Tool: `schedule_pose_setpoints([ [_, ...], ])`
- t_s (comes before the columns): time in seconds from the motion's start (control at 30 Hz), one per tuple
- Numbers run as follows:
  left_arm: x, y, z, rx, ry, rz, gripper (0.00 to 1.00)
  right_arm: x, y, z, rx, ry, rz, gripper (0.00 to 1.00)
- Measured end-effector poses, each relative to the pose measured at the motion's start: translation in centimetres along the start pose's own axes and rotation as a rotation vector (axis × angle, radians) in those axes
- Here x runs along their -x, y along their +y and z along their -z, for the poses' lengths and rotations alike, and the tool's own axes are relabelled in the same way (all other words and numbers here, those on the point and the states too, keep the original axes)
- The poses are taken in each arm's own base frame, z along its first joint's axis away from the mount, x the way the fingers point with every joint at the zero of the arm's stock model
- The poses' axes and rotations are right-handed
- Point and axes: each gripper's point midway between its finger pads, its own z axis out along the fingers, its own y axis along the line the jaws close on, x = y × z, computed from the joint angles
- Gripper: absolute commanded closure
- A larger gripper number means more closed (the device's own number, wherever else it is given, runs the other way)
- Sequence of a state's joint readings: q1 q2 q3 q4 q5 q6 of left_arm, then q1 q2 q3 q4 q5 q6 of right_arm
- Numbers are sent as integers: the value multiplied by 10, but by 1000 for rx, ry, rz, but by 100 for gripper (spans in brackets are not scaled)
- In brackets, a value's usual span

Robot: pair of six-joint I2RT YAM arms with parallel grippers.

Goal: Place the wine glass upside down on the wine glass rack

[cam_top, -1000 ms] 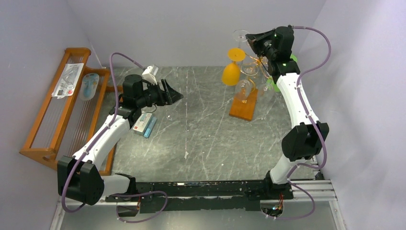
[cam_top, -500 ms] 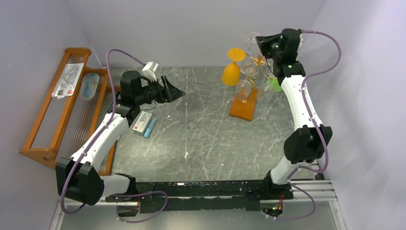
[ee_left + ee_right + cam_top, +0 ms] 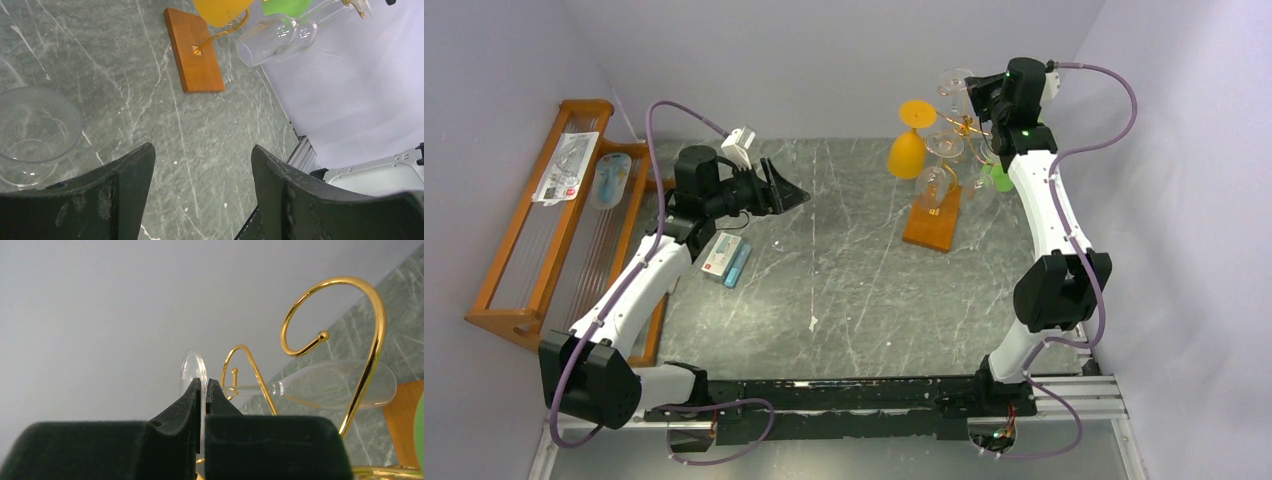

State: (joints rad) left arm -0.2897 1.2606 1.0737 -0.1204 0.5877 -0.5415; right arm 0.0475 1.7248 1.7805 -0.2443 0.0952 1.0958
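My right gripper is shut on the round foot of a clear wine glass, high at the top of the gold wire wine glass rack. In the right wrist view the fingers pinch the foot edge-on. The stem runs sideways to the bowl, which lies behind a gold scroll arm. The rack's orange-brown base stands on the table. My left gripper is open and empty over the table's middle left; it also shows in the left wrist view.
An orange glass, a clear glass and a green glass hang on the rack. Another clear glass stands on the table near my left gripper. A slatted wooden rack stands at left, with small boxes beside it.
My right gripper has moved right and slightly down with the glass foot, closer over the rack's top. The left arm has barely shifted.
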Motion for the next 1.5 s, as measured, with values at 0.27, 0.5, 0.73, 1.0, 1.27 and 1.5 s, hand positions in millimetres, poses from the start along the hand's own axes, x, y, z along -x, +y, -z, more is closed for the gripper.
schedule_pose_setpoints([
  [0.27,-1,1,1,4,7,-3,25,0,-4,-22,-3,-13,27,100],
  [0.5,0,0,1,3,5,-4,26,2,-5,-31,5,-24,43,100],
  [0.73,0,0,1,3,5,-4,26,-2,0,-38,36,-7,54,100],
  [1.0,0,0,1,3,4,-4,26,-20,-7,-51,39,72,80,100],
  [1.27,0,0,1,3,5,-4,26,-23,-4,-47,51,101,120,100],
  [1.5,0,0,1,3,4,-4,26,-27,-10,-44,28,127,148,100],
])
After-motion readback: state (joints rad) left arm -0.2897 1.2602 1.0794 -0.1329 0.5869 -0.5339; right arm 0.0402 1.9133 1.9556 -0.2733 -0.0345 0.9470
